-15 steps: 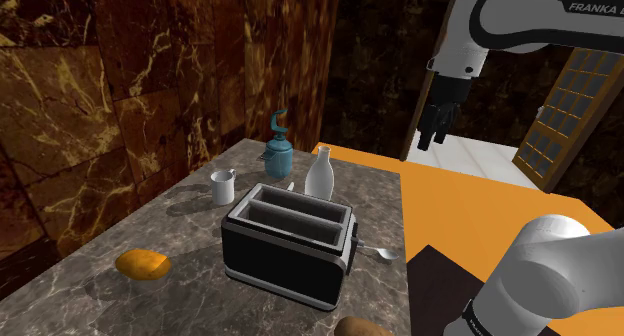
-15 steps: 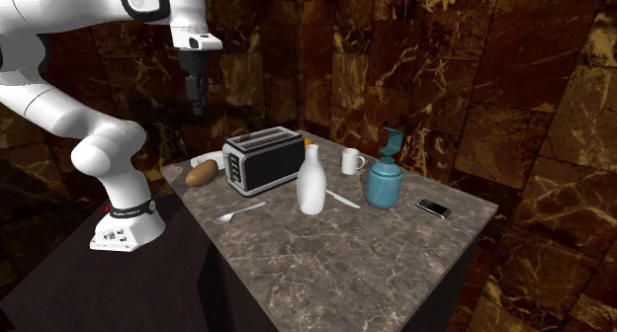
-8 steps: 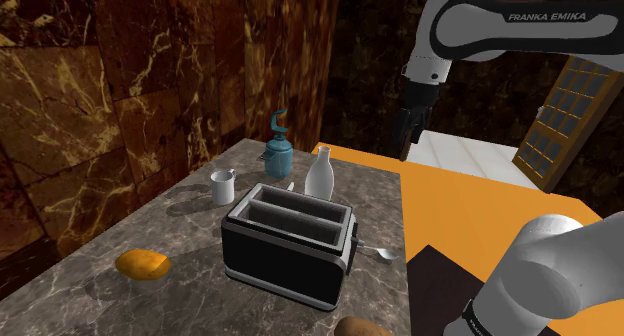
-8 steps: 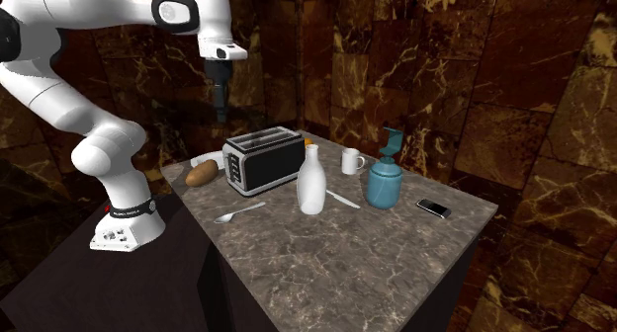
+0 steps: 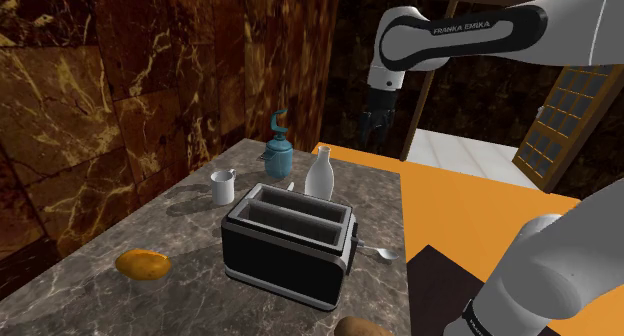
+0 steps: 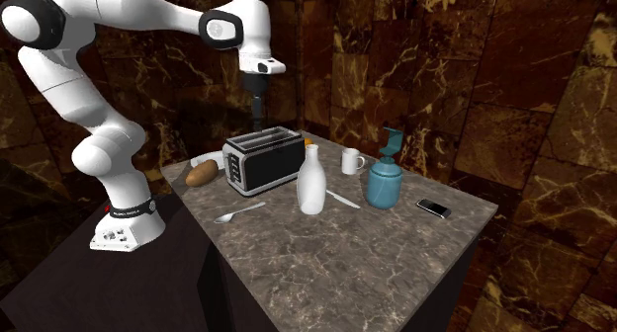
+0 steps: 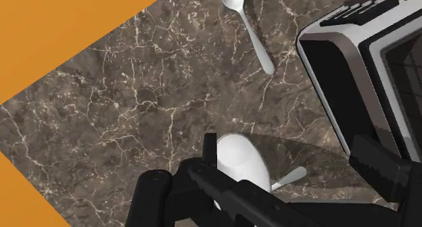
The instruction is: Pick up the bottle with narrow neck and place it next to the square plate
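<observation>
The narrow-necked bottle [image 5: 318, 174] is plain white and stands upright on the marble table [image 5: 130, 224], just behind the toaster [image 5: 290, 239]. In the second exterior view the bottle [image 6: 311, 182] stands near the table's middle. My gripper [image 5: 373, 124] hangs open in the air, above the bottle and a little to the shoulder view's right of it. It also hangs above the open table beside the toaster. Looking down from the wrist, the bottle [image 7: 237, 161] lies below, beside one finger [image 7: 208, 148], with nothing held in the gripper [image 7: 284, 144].
A teal dispenser bottle [image 5: 278, 154] and a white mug [image 5: 222, 187] stand behind the white bottle. A spoon [image 5: 380, 252] lies beside the toaster, with another utensil [image 6: 341, 197] by the bottle. A mango, a potato and a phone [image 6: 433, 208] lie around.
The arm has swung toward the shoulder view's left, carrying the gripper from beyond the table's edge to above the table near the bottle. The fingers have stayed open.
</observation>
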Action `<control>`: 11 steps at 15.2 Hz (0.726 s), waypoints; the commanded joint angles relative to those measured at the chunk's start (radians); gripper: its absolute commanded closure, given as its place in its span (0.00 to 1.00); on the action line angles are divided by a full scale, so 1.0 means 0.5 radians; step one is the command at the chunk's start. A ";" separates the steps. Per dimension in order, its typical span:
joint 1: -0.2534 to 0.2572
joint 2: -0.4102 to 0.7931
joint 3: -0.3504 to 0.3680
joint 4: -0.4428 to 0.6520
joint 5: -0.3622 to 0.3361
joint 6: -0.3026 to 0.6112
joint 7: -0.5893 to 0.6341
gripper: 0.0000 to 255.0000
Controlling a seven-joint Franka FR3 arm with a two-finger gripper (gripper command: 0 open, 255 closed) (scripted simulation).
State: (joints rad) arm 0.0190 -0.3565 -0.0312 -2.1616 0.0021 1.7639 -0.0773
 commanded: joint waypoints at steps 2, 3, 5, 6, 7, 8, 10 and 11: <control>0.009 0.253 0.010 0.165 0.004 0.086 0.012 0.00; 0.011 0.331 0.012 0.221 0.004 0.106 0.015 0.00; 0.015 0.488 0.016 0.342 0.004 0.139 0.021 0.00; 0.017 0.566 0.018 0.406 0.004 0.152 0.024 0.00; 0.019 0.645 0.020 0.474 0.004 0.162 0.027 0.00; 0.021 0.725 0.022 0.544 0.004 0.170 0.030 0.00; 0.025 0.885 0.026 0.695 0.003 0.177 0.036 0.00; 0.027 0.966 0.027 0.775 0.002 0.177 0.039 0.00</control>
State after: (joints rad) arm 0.0330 0.0829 -0.0172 -1.8177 0.0033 1.8523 -0.0570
